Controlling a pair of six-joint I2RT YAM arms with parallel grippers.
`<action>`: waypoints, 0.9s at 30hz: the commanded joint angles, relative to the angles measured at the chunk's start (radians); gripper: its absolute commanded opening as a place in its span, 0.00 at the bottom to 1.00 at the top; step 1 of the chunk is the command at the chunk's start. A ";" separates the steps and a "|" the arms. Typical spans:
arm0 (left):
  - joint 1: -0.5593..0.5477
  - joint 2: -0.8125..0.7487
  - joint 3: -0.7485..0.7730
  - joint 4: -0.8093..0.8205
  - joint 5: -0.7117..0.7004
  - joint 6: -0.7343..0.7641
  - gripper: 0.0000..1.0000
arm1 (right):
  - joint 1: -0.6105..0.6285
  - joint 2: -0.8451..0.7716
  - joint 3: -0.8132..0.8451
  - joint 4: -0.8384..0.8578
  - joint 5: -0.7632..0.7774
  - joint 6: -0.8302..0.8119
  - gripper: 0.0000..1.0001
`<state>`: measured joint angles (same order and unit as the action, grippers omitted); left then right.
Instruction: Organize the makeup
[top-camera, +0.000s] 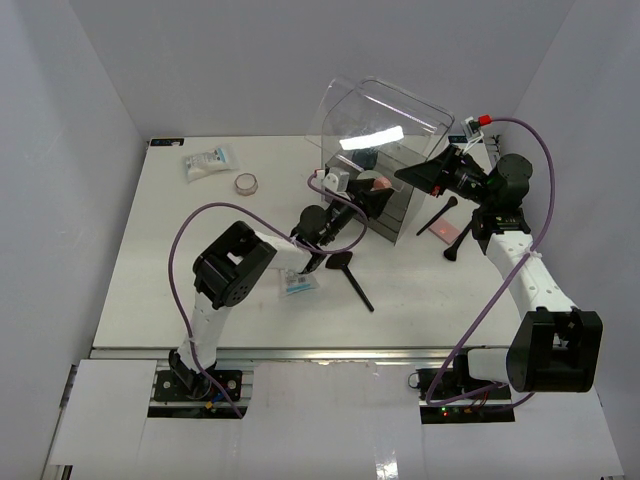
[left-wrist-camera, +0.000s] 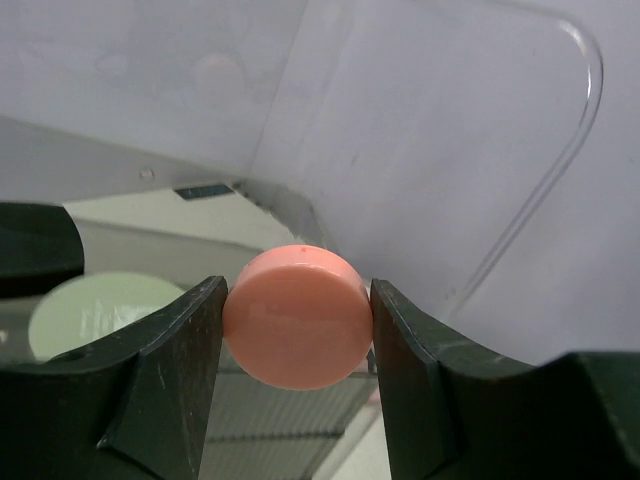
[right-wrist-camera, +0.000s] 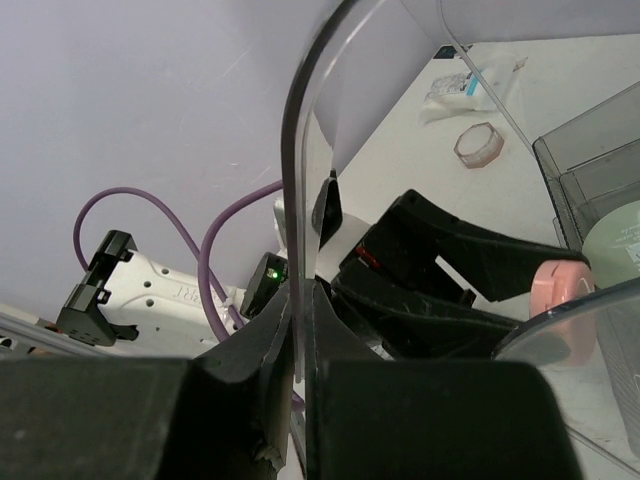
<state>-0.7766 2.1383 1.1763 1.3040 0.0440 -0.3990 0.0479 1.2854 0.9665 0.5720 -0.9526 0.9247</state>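
Far left of the tabletop (top-camera: 150, 270) is where we've got the most open room. It's plain matte white, with bare white walls boxing it in on three sides. Up in the far-left corner sits a white-and-blue packet (top-camera: 210, 162), and a little to its right, not touching, a small round compact (top-camera: 246, 183). Nearer us, a second packet (top-camera: 298, 285) lies partly under the left arm, and a flat-headed black brush (top-camera: 351, 277) lies at a slant beside it.

In the middle, the left pincer (top-camera: 368, 194) reaches in under the raised lid and is clamped on a pink round compact (left-wrist-camera: 298, 315). The compact is smooth and glossy, gripped by its rim between both fingers, up off the surface right at the mouth of the clear box (top-camera: 405, 215). A pale green round thing (left-wrist-camera: 95, 310) sits inside the box to its left. It's tight in there, since the clear lid (top-camera: 385, 110) curves right overhead.

The right pincer (right-wrist-camera: 300, 335) is closed on that lid's thin edge, and the lid stands tilted up. Right of the box, a slim black brush (top-camera: 437, 215) and a pink palette (top-camera: 443, 231) lie close together, hemmed in by the right arm and the tabletop's right edge.
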 joint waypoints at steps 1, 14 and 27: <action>0.000 0.010 0.046 0.336 -0.065 0.026 0.24 | 0.007 -0.051 0.009 0.081 -0.029 0.002 0.08; -0.008 0.072 0.134 0.223 -0.125 0.041 0.45 | 0.007 -0.063 0.004 0.066 -0.025 -0.010 0.08; -0.009 0.029 0.151 0.063 -0.097 0.040 0.98 | 0.007 -0.073 -0.003 0.060 -0.022 -0.017 0.08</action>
<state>-0.7811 2.2208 1.2978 1.3199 -0.0675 -0.3636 0.0479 1.2684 0.9516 0.5697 -0.9497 0.9226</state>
